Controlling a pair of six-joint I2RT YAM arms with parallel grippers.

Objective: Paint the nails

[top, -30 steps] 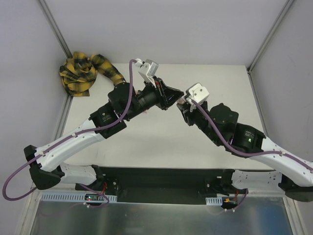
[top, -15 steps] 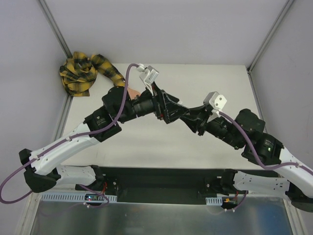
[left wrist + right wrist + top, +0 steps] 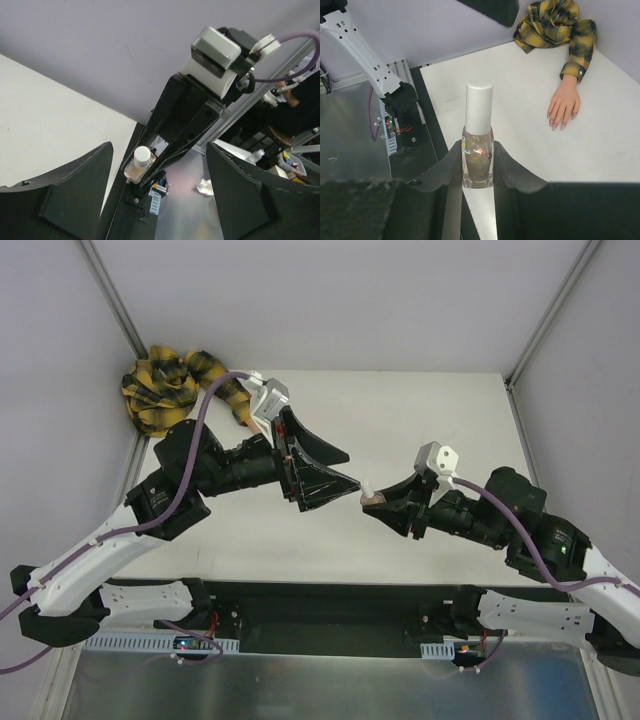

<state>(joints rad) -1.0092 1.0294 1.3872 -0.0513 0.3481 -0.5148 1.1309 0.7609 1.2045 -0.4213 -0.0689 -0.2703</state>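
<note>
My right gripper (image 3: 478,167) is shut on a small clear nail-polish bottle (image 3: 478,155) with glitter inside and its white cap (image 3: 479,107) on. The bottle (image 3: 370,494) hangs above the table's middle. My left gripper (image 3: 352,473) stands open just left of it, fingers (image 3: 65,192) wide apart and holding nothing, pointing at the bottle (image 3: 139,164). The mannequin hand (image 3: 563,102) lies flat on the table, and its pinkish nails (image 3: 556,125) point toward the near side. Its plaid sleeve (image 3: 555,25) is bunched in the far left corner (image 3: 165,390). From above, my left arm hides the hand.
The white table (image 3: 440,410) is walled at the back and both sides. A metal shelf (image 3: 200,200) with a crumpled white scrap (image 3: 204,186) lies beyond the near edge. The arm bases (image 3: 330,615) stand on a black mount.
My left gripper has opened and moved toward the near side, still close to the bottle. The right arm has swung toward the near side with the bottle, its cap still on.
</note>
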